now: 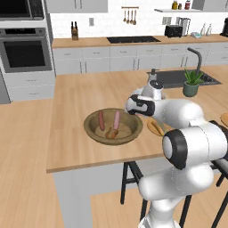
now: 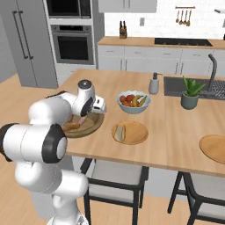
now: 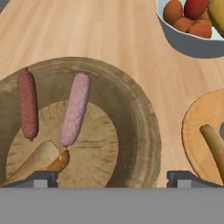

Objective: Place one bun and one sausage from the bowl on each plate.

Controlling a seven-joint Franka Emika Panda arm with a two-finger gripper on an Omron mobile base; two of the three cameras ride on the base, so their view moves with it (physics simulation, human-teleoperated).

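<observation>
Gripper (image 3: 112, 177) spread wide, empty, above wooden bowl (image 3: 135, 118). Bowl holds dark sausage (image 3: 27, 104), pink sausage (image 3: 75, 108), bun (image 3: 33, 162). Nearer plate (image 2: 136, 132) has one bun (image 2: 120, 132).

Two sausages (image 3: 29, 104), two plates (image 2: 132, 132).

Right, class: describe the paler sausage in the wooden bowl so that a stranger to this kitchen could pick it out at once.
Find the long wooden counter, then the wide olive-brown bowl near its front edge, beside the fruit bowl. Two sausages lie inside. The pale pink sausage is the one nearer the bowl's middle, next to the darker red sausage, one end close to a bun.
</observation>
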